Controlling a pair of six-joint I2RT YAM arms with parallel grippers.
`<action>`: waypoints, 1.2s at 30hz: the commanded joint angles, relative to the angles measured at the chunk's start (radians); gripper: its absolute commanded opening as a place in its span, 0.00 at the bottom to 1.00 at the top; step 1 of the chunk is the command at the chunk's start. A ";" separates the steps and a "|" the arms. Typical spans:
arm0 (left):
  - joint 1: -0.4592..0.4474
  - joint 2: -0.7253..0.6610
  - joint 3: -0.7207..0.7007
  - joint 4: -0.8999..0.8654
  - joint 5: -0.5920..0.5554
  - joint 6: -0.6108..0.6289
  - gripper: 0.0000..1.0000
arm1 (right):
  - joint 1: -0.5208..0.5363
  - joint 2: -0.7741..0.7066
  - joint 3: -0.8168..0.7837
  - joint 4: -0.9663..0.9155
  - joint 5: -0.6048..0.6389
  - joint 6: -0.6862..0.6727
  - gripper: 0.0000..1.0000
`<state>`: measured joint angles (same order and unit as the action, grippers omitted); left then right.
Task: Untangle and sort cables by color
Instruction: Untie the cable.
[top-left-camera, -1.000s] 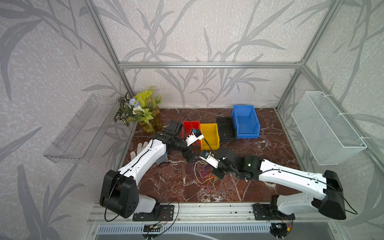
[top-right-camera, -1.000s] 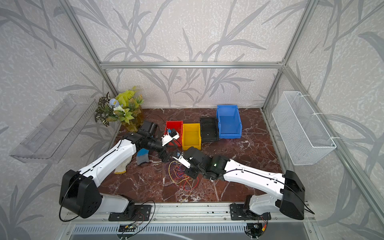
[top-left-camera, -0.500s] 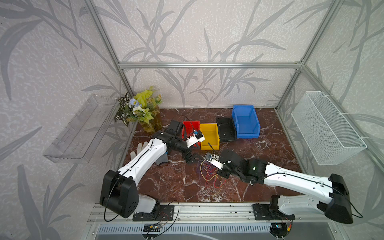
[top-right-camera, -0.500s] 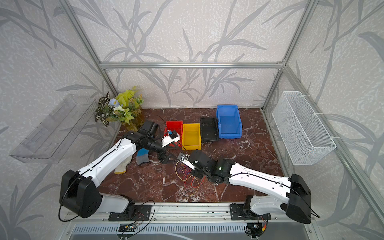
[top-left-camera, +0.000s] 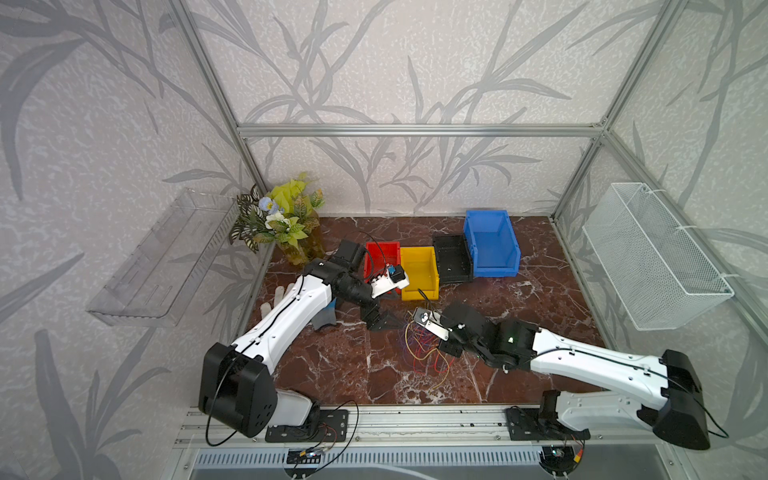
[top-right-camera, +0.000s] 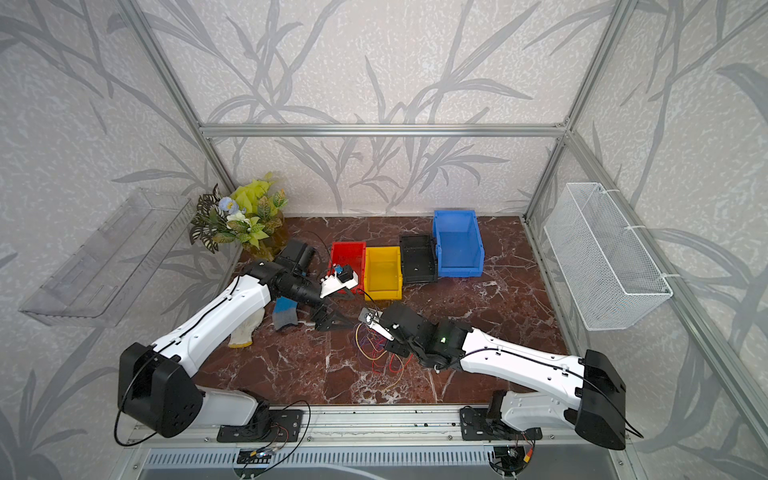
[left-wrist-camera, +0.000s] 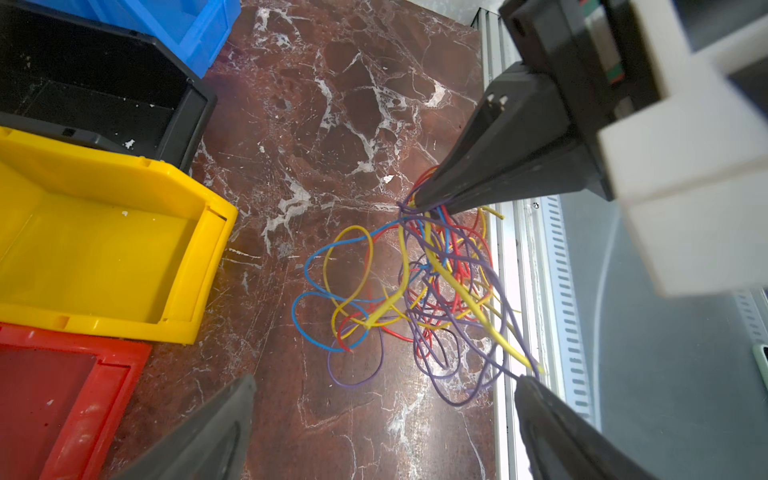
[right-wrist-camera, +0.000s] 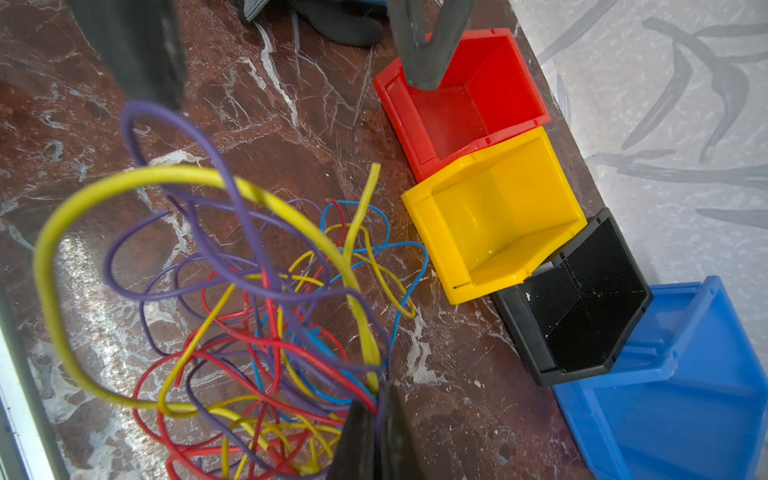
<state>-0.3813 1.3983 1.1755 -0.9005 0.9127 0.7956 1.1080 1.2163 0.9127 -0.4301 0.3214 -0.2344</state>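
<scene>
Our left gripper (left-wrist-camera: 384, 382) hovers by the tangle, jaws spread wide and holding nothing. The cables (left-wrist-camera: 415, 282) hang knotted over the marble in front of the bins, and our right gripper (right-wrist-camera: 374, 395) is clamped tight on their top strands. The red bin (right-wrist-camera: 511, 75), yellow bin (right-wrist-camera: 519, 187), black bin (right-wrist-camera: 582, 291) and blue bin (right-wrist-camera: 685, 395) look empty, so we judge the sorting hardly begun.

Looking down from high at the front in both top views, far enough to take in the whole tabletop (top-left-camera: 353, 374), wall to wall. Close and steep from either wrist, sharing the cables (left-wrist-camera: 428, 257) and yellow bin (right-wrist-camera: 494, 224) from opposite sides.
</scene>
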 joint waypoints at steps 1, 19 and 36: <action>0.003 -0.013 0.024 -0.057 0.032 0.059 0.99 | 0.002 -0.024 -0.006 0.024 0.021 -0.003 0.00; -0.025 0.054 0.037 0.036 0.064 -0.017 0.27 | 0.002 -0.038 -0.015 0.067 -0.035 -0.009 0.00; 0.032 0.005 0.306 -0.098 -0.070 -0.047 0.00 | -0.088 0.090 -0.082 -0.046 -0.137 0.179 0.28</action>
<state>-0.3710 1.4357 1.4143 -0.9474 0.8642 0.7700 1.0534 1.2732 0.8459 -0.4309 0.2493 -0.1268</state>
